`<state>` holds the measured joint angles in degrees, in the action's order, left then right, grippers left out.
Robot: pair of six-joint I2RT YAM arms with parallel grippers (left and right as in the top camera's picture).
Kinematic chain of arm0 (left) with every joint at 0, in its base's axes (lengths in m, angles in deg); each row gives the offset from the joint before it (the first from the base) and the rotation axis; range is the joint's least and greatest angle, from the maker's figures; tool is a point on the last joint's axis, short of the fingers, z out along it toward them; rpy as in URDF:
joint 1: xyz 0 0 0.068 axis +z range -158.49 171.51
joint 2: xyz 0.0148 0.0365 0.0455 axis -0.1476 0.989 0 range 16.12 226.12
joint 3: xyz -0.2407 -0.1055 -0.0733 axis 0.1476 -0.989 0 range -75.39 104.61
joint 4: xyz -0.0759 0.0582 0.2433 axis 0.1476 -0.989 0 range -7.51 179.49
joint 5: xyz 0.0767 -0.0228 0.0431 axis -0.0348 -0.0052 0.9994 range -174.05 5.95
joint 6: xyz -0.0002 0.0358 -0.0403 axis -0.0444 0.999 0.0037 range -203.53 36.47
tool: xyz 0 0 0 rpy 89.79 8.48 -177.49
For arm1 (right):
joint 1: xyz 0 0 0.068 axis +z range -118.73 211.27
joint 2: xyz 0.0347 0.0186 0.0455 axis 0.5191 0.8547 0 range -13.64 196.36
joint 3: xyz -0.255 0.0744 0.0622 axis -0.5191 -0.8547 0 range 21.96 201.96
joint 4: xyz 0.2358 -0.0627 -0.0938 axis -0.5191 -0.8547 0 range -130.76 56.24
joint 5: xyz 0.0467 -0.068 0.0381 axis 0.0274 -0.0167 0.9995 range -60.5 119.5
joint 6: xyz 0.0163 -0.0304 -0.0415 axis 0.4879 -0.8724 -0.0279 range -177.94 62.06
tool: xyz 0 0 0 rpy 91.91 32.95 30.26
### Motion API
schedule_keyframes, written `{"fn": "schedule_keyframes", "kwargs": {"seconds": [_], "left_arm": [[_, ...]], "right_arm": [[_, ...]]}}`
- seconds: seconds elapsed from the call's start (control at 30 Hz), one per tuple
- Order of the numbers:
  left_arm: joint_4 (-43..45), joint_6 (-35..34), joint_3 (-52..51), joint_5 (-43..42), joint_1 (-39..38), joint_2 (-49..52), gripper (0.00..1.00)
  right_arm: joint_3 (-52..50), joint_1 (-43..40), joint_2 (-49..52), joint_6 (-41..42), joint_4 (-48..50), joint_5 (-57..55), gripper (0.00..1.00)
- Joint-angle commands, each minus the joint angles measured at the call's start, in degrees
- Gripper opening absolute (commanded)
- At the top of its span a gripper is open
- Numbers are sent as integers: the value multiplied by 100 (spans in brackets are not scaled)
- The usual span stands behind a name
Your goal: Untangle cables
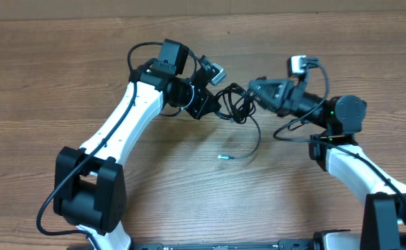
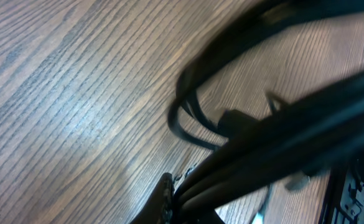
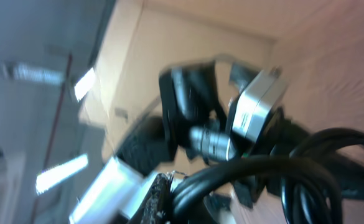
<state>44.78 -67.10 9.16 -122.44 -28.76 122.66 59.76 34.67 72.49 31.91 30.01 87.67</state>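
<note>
Overhead, the cables (image 1: pixel 236 103) form a small dark knot of loops between the two arms, and everything is placed here from that knot. The left gripper (image 1: pixel 211 105) sits hard against the knot's left side and the right gripper (image 1: pixel 257 90) against its right side, so both are about equally near and face each other across it. The line between them, which any pulling apart would follow, runs roughly left to right over the table (image 1: pixel 50 83). One loose strand (image 1: pixel 257 135) curves out of the knot toward the robot's base and ends in a pale-tipped plug (image 1: pixel 223 157) lying on the wood, well apart from both grippers. Left wrist view shows the left gripper (image 2: pixel 169 202) clenched, with several cords (image 2: pixel 244 155) running out from its tips and a loop hanging beyond. Right wrist view is blurred, but the right gripper (image 3: pixel 163 193) also looks pinched shut on a thick curl of cable (image 3: pixel 256 174). Judging by this, the next move depends on opening the right gripper and closing it again for a fresh hold on the knot.
</note>
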Motion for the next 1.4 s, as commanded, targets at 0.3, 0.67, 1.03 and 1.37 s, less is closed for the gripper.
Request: {"fn": "schedule_keyframes", "kwargs": {"seconds": [0.3,0.67,1.03,1.37], "left_arm": [[-369,90,-17,428,20,223,4],[-623,476,-17,289,192,221,4],[-363,481,-17,63,190,221,4],[-334,546,-17,-514,188,221,4]], "right_arm": [[90,-1025,-92,-1088,-2546,-2942,4],[90,-1281,-92,-2977,-4695,-2778,15],[90,-417,-92,-3637,-4933,-669,41],[87,1080,184,-3659,-5324,-2629,63]]}}
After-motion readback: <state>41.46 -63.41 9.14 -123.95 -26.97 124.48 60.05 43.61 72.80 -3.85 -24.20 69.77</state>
